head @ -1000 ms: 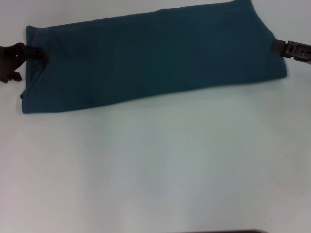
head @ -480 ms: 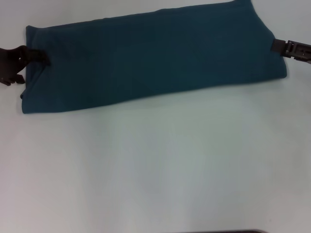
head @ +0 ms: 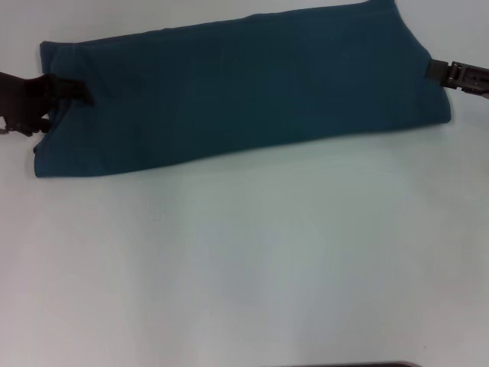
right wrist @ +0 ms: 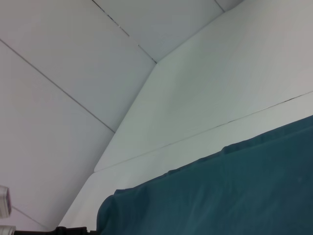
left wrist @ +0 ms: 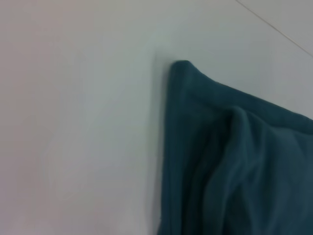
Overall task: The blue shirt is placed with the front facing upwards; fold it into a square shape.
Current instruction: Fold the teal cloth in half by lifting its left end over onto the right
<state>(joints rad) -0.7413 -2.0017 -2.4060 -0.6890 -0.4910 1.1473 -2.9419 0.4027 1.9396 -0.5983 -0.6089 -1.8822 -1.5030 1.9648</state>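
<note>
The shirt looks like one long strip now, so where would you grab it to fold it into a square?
Probably by its two short ends. The shirt lies as a long band across the table, so each gripper comes in from its own side: left gripper at the left end, right gripper at the right.

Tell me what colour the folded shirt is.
Plain dark teal-blue shirt; the head view shows it best.

I am looking at what appears to be a lab or test cell rather than a home. A plain white table (head: 252,267) is filling the head view, and the right wrist view is showing bare white wall panels (right wrist: 73,58) meeting at thin seams behind it.
</note>
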